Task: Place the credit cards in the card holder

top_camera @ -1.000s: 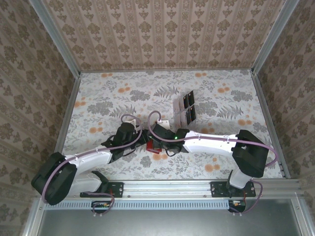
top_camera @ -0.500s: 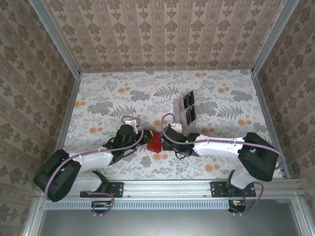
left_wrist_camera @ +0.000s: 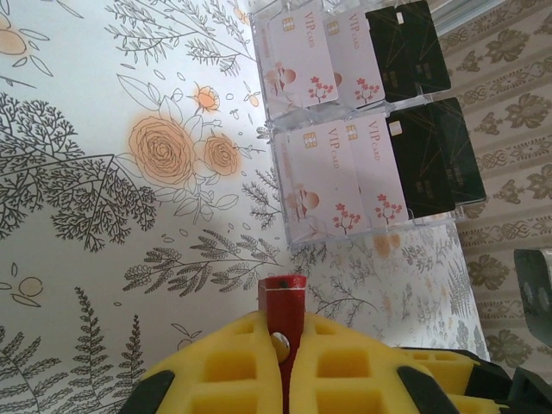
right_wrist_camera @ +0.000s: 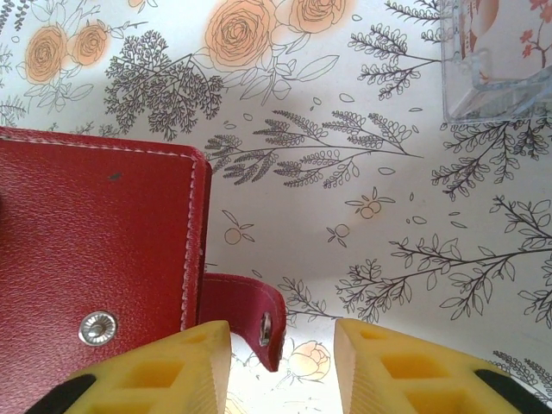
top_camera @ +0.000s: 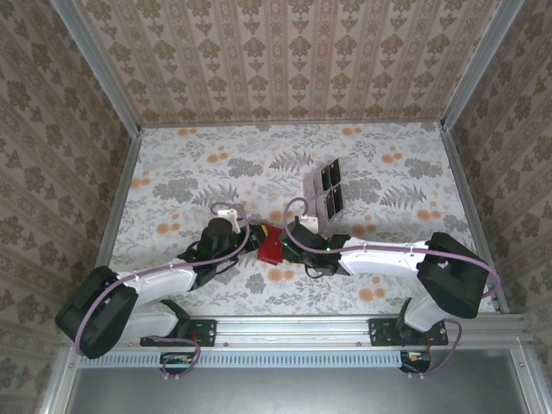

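From above, the red wallet (top_camera: 271, 247) was held up over the table (top_camera: 190, 172) near its front middle, with the left pincer (top_camera: 255, 241) at its left edge and the right pincer (top_camera: 287, 244) at its right. The clear rack (top_camera: 324, 191) stood well apart behind them.

The left wrist view showed what the overhead view could not: the left pincer was clamped tight on a red edge of the wallet. In the rack beyond, black cards (left_wrist_camera: 405, 52) sat beside white cards (left_wrist_camera: 302, 60).

The right wrist view showed the right pincer standing partly parted and holding nothing, with the wallet's snap tab (right_wrist_camera: 246, 315) loose between its pads.

The step in hand looked like getting the wallet open while one arm steadied it. No card looked to be loaded yet. Next the flap likely needed folding back to bare a pocket, then a black card fetching from the rack.
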Robot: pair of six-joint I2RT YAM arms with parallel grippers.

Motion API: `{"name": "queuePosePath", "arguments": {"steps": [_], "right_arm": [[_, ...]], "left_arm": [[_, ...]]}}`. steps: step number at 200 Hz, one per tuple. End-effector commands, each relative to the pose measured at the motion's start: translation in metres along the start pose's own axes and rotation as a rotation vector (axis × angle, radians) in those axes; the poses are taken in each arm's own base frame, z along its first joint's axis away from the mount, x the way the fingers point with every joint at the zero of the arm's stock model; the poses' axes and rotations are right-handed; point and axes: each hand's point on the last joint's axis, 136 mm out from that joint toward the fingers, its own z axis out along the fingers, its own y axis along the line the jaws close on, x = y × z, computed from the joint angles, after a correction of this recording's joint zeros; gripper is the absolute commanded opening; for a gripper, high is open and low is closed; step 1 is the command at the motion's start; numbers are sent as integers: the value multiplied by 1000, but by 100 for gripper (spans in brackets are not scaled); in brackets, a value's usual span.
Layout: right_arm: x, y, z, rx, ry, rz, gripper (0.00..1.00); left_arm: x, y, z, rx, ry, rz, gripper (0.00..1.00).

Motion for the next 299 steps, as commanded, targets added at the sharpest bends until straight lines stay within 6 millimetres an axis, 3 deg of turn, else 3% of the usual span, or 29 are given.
{"name": "queuePosePath", "arguments": {"steps": [1,72,120,151,161,166,181,204,235,299], "right_arm": [[0,-4,3,-4,5,34,36],[0,-3,16,-35,28,68,18],[6,0,21,-64,50,82,20],[5,0,18,-74,47,87,2],[2,1,14,-81,41,88,0],[0,1,12,-84,39,88,0],[-6,6,5,-97,33,78,0],[-10,16,-5,-125,47,49,0],[-9,29,-11,-166,77,21,0],[-16,49,-24,-221,63,9,0]], "left_arm": [[-5,-9,-4,31,-30,32,0],[-4,-12,-2,35,-27,26,0],[-6,-13,-2,39,-31,29,0],[-6,-11,-1,30,-32,29,0],[-5,-8,-2,15,-33,30,0],[-5,-6,-2,5,-33,33,5],[-4,3,-5,-38,-33,40,38],[-2,19,-12,-114,-19,70,67],[-1,28,-23,-167,-2,122,77],[-3,16,-24,-160,32,166,79]]}}
